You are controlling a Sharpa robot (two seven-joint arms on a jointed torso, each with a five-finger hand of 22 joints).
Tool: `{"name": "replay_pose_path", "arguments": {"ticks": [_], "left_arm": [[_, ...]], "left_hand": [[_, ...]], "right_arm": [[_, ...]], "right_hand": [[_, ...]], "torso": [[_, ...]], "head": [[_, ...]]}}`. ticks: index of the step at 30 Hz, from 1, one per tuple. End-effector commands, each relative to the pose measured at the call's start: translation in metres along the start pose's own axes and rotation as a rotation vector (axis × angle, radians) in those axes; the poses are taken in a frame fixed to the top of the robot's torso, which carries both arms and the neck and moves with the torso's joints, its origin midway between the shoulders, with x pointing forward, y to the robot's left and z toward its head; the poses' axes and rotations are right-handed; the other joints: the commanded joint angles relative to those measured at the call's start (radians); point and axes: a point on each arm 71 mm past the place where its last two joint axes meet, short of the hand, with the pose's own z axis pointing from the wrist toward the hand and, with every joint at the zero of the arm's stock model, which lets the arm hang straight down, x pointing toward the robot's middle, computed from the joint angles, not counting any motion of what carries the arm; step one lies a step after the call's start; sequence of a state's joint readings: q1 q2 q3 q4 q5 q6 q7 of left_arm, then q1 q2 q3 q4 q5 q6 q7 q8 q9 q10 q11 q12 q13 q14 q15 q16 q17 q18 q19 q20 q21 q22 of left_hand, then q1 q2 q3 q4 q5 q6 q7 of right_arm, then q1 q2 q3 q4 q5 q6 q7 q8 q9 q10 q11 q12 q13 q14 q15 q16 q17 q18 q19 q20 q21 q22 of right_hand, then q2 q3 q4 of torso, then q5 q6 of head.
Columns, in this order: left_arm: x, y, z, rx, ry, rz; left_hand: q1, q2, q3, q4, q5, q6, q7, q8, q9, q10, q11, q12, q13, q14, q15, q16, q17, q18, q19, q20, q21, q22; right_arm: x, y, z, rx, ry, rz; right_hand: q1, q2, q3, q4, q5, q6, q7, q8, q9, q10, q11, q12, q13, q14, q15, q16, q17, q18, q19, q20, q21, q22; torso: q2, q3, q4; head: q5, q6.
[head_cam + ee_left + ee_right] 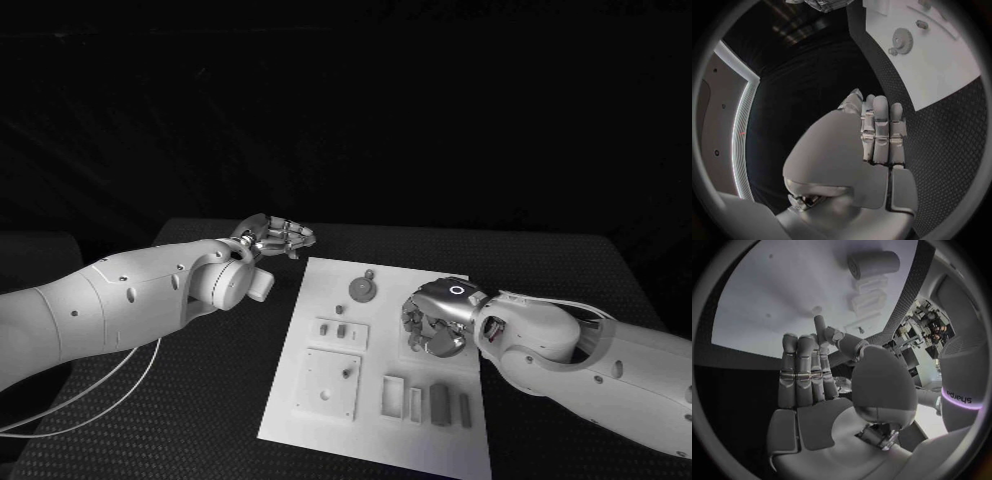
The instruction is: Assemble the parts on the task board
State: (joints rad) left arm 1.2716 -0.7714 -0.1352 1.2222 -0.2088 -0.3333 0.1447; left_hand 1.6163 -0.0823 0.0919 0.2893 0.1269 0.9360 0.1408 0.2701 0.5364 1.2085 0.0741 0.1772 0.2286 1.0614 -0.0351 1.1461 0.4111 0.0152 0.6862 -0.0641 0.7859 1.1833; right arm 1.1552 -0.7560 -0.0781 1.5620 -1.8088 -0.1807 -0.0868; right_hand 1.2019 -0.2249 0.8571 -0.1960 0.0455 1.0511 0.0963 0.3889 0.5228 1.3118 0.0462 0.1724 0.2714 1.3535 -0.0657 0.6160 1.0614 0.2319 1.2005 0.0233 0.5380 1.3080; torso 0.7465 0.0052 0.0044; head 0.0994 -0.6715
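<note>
black worktop [577,270] carries the white task board [378,400] in its middle. from the head, the left hand [274,238] hovers off the board's far left corner, and the right hand [436,320] hangs over the board's right side. the left wrist shows flat, straight fingers holding nothing and a gear-shaped part [903,40] lying on the board. the right wrist shows fingers and thumb holding a small peg above a small roller [873,263] and some blocks.

black table [216,400] | room behind dark, perhaps unlit | details unclear
</note>
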Motion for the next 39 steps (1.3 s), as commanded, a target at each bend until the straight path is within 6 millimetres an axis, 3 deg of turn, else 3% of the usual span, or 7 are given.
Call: {"name": "replay_pose_path", "arguments": {"ticks": [1,12,18,29,39], "left_arm": [[0.002,-0.002,0.000,0.010,0.010,-0.003],[0.001,-0.001,0.001,0.010,0.007,-0.002],[0.002,-0.002,0.003,0.012,0.009,-0.002],[0.008,-0.003,0.004,0.012,0.023,-0.004],[0.009,-0.003,0.004,0.012,0.025,-0.004]], "left_hand": [[-0.006,0.001,-0.003,-0.001,-0.007,-0.003,0.006,-0.005,-0.001,0.004,0.001,-0.006,-0.001,0.007,0.000,0.007,0.001,-0.015,0.007,-0.053,-0.005,0.001],[-0.006,0.000,-0.003,-0.002,-0.007,-0.003,0.006,-0.005,-0.001,0.005,0.001,-0.006,-0.001,0.007,0.000,0.007,0.001,-0.015,0.008,-0.053,-0.006,0.002],[-0.006,0.000,-0.003,-0.002,-0.007,-0.003,0.006,-0.005,-0.001,0.005,0.001,-0.006,-0.002,0.007,0.000,0.007,0.001,-0.015,0.008,-0.053,-0.006,0.002],[-0.006,0.000,-0.004,-0.001,-0.007,-0.003,0.006,-0.005,-0.001,0.005,0.001,-0.006,-0.002,0.007,0.000,0.007,0.001,-0.015,0.008,-0.053,-0.006,0.002],[-0.006,0.000,-0.004,-0.001,-0.007,-0.003,0.006,-0.005,-0.001,0.005,0.001,-0.007,-0.002,0.007,0.000,0.007,0.001,-0.015,0.008,-0.053,-0.007,0.002]], "right_arm": [[-0.009,0.002,-0.001,-0.011,-0.008,0.033],[-0.021,0.035,0.016,-0.089,-0.065,0.065],[-0.008,0.076,0.033,-0.153,-0.073,0.099],[0.018,0.126,0.047,-0.242,-0.077,0.128],[0.033,0.145,0.051,-0.273,-0.062,0.140]], "right_hand": [[-0.002,0.007,0.006,0.000,0.003,0.006,-0.002,0.003,-0.001,0.046,-0.017,0.005,0.030,-0.001,-0.011,0.006,0.001,0.030,0.006,-0.001,0.002,0.016],[-0.004,0.008,0.007,0.001,0.003,0.006,-0.002,0.003,0.001,0.046,-0.017,0.005,0.032,-0.002,-0.012,0.007,0.002,0.030,0.006,-0.001,0.003,0.016],[-0.005,0.009,0.008,0.001,0.003,0.005,-0.001,0.002,0.001,0.045,-0.017,0.004,0.033,-0.003,-0.012,0.008,0.003,0.030,0.007,-0.002,0.003,0.016],[-0.006,0.011,0.010,0.000,0.003,0.005,-0.002,0.002,0.003,0.045,-0.017,0.003,0.034,-0.003,-0.012,0.009,0.003,0.030,0.008,-0.002,0.004,0.017],[-0.006,0.011,0.011,-0.001,0.003,0.005,-0.002,0.002,0.004,0.046,-0.018,0.003,0.036,-0.003,-0.012,0.011,0.004,0.030,0.009,-0.003,0.005,0.017]], "torso": [[0.000,-0.0004,0.0002],[0.001,0.0009,-0.0022],[0.000,0.0005,-0.0035],[0.000,-0.0017,-0.0014],[0.000,-0.0009,-0.0016]], "head": [[0.001,-0.001],[0.009,0.005],[0.016,0.005],[0.030,-0.002],[0.039,-0.009]]}}
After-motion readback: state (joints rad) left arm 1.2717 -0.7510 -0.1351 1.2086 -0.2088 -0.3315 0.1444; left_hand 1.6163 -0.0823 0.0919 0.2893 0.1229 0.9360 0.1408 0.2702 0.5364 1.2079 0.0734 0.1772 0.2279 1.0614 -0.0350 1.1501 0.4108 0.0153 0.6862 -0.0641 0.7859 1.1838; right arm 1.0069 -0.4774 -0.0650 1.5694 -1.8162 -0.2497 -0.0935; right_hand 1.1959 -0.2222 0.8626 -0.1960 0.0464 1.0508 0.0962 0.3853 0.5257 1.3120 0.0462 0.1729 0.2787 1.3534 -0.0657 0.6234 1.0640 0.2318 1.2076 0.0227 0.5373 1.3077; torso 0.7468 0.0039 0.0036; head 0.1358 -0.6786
